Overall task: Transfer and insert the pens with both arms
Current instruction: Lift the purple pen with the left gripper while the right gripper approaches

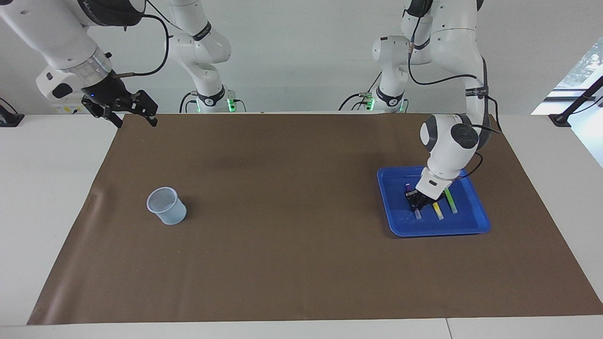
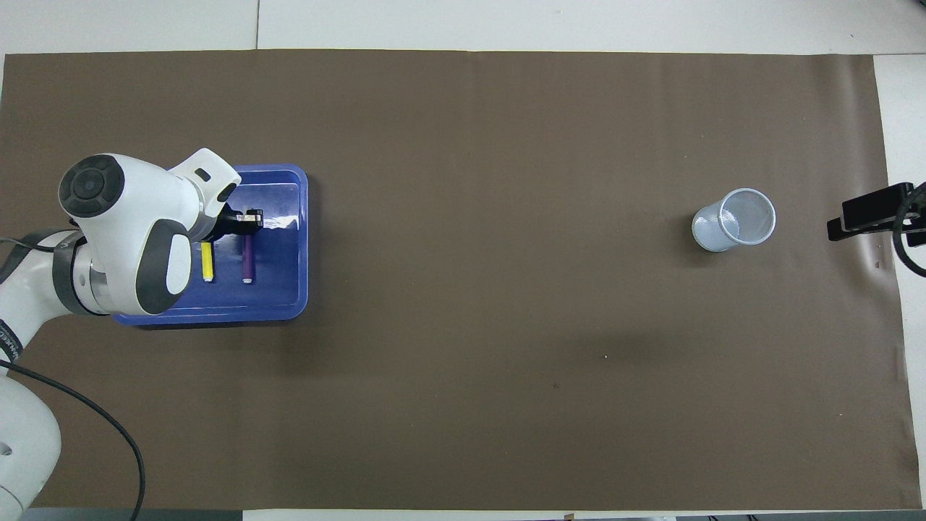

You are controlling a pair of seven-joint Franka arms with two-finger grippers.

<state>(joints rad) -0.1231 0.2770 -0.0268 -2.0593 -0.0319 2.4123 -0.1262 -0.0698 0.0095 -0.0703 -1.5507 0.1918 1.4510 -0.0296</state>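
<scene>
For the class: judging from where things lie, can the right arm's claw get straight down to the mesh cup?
Probably yes. The right claw hangs open over the mat's edge, the cup stands alone with nothing around it, and the left claw is busy at the tray.

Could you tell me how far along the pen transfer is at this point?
Nothing is delivered: the cup is empty. In hand: the left pincer is shut on the purple pen in the blue tray. Yellow pen and green pen remain; right pincer waits.
</scene>
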